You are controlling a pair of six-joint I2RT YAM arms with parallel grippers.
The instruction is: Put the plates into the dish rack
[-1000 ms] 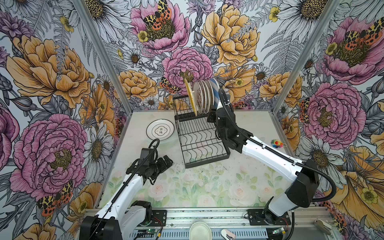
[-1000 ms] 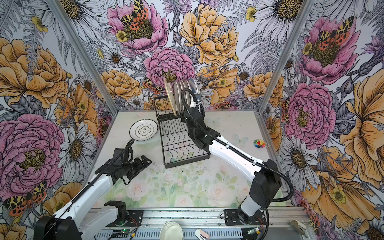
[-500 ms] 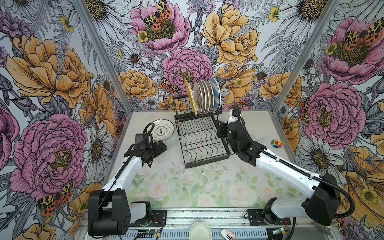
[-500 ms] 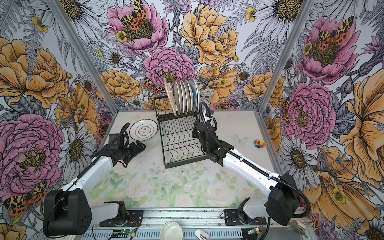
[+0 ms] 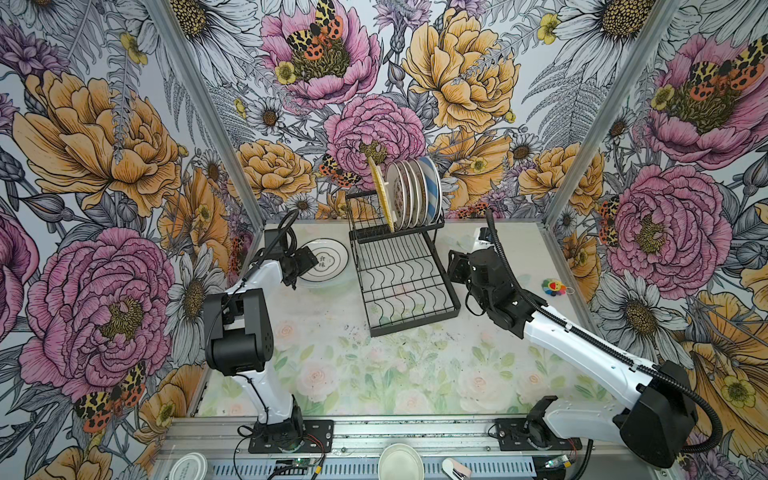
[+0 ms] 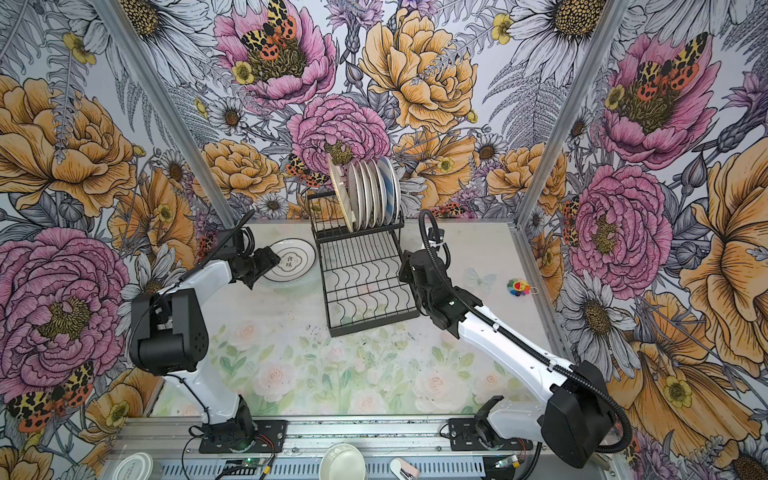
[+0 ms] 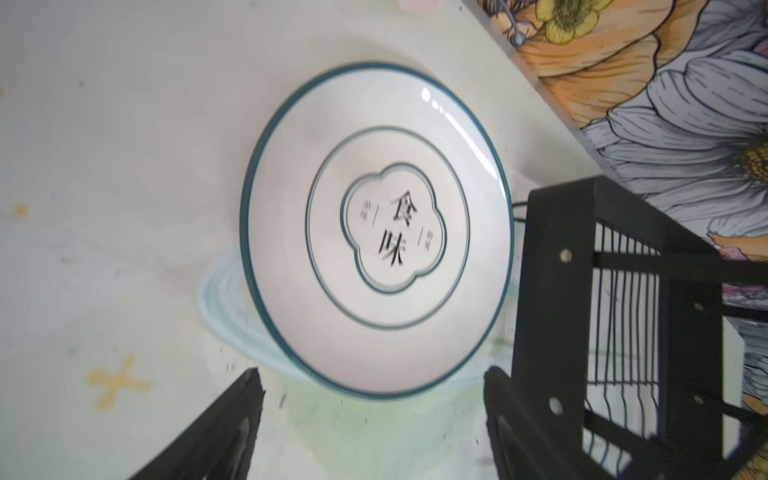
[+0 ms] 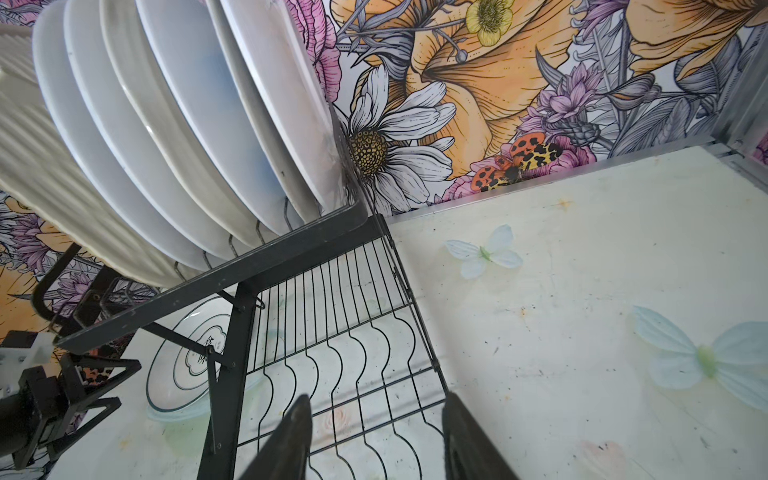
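A white teal-rimmed plate [image 5: 328,261] [image 6: 293,261] [image 7: 378,232] with Chinese characters lies flat on the table, left of the black wire dish rack [image 5: 415,328] [image 6: 374,328] [image 7: 548,291] [image 8: 232,282]. My left gripper [image 5: 302,264] [image 6: 266,262] [image 7: 372,376] is open and empty at the plate's near-left rim, which lies just ahead of its fingertips. Several plates [image 5: 411,195] [image 6: 372,191] [image 8: 166,145] stand in the upper tier, with the yellow woven tray [image 5: 380,195] [image 6: 338,193] at the left end. My right gripper [image 5: 455,266] [image 6: 409,266] [image 8: 376,399] hangs open and empty at the lower tier's right edge.
A small colourful toy [image 5: 555,286] [image 6: 518,287] lies on the table near the right wall. On the front rail outside the table sit a pale bowl [image 5: 401,461] and a white round lid [image 5: 189,467]. Flowered walls close in the left, back and right sides.
My left gripper has travelled back and up to the flat plate, its jaws narrowing slightly. My right gripper has left the upper tier, where the blue-striped plate now stands, and dropped beside the lower tier.
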